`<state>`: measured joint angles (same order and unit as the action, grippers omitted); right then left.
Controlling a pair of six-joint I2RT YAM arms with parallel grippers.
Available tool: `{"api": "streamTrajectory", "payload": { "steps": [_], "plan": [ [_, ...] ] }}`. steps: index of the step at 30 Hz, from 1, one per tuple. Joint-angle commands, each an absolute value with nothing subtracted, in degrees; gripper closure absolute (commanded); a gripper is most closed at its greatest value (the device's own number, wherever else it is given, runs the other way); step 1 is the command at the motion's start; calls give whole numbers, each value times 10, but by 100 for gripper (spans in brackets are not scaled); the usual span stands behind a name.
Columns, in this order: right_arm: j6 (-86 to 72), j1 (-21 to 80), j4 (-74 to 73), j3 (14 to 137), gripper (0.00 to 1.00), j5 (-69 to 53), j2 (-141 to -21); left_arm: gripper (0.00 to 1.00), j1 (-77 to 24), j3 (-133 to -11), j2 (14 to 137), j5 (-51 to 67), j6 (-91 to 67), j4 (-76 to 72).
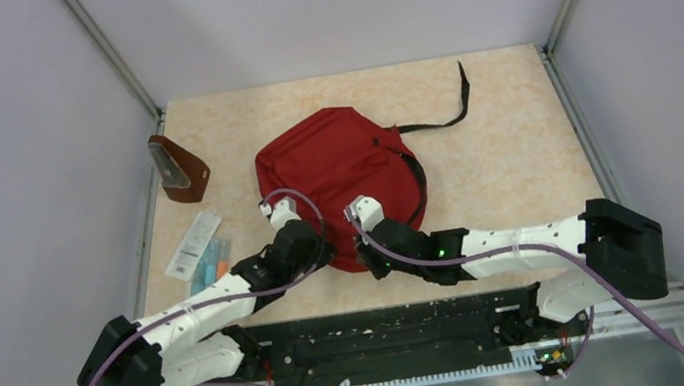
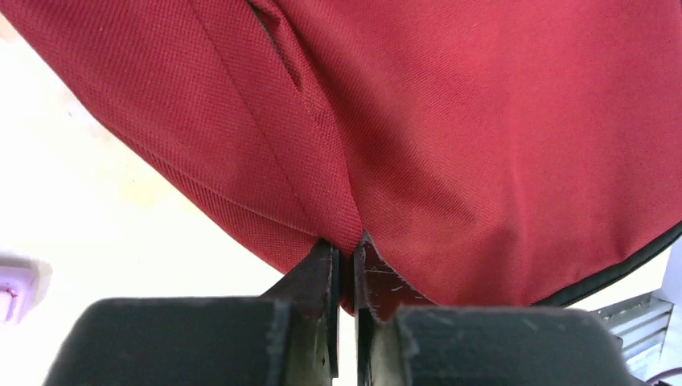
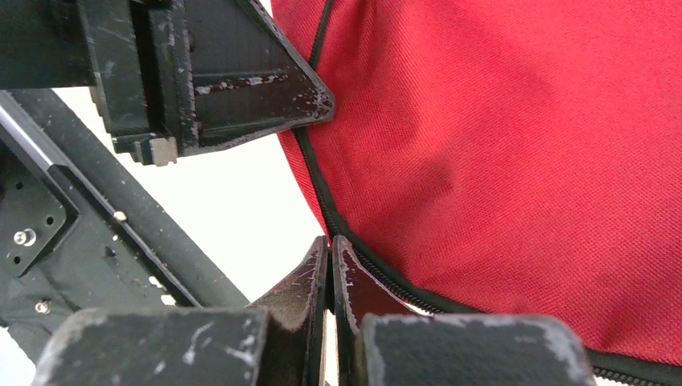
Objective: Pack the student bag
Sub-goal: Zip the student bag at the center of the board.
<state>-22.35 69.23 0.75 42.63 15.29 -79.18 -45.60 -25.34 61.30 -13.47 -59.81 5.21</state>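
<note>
packing looks barely begun: the bag (image 1: 336,179) lies mid table (image 1: 514,149), the left tool (image 2: 344,245) pinching its near edge, the right tool (image 3: 330,241) closed tight beside its zipper (image 3: 386,277), while the pouch (image 1: 181,167) and packets (image 1: 194,246) lie outside.

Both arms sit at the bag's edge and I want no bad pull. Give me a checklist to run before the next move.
1. Pinch by the left gripper on the student bag near-edge fabric: ok.
2. The right gripper is shut at the black zipper line; holding it: cannot tell.
3. Bag opening showing: not ok, none visible.
4. The packets and brown pouch packed: not ok, both lie on the table left of the bag.
5. The black strap away from both arms: ok, it trails at the far side.
</note>
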Motion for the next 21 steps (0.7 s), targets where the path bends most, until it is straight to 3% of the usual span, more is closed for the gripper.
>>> {"api": "streamTrajectory", "payload": {
  "steps": [1,9,21],
  "plan": [
    [-233,701,-7,435,100,197,-773,99,-455,-305,603,-214,-563,67],
    [-224,693,-72,434,100,301,-721,100,-342,-317,534,-198,-477,130],
    [-185,546,-48,412,100,269,-690,100,-189,-350,481,-159,-362,204]
  ]
}}
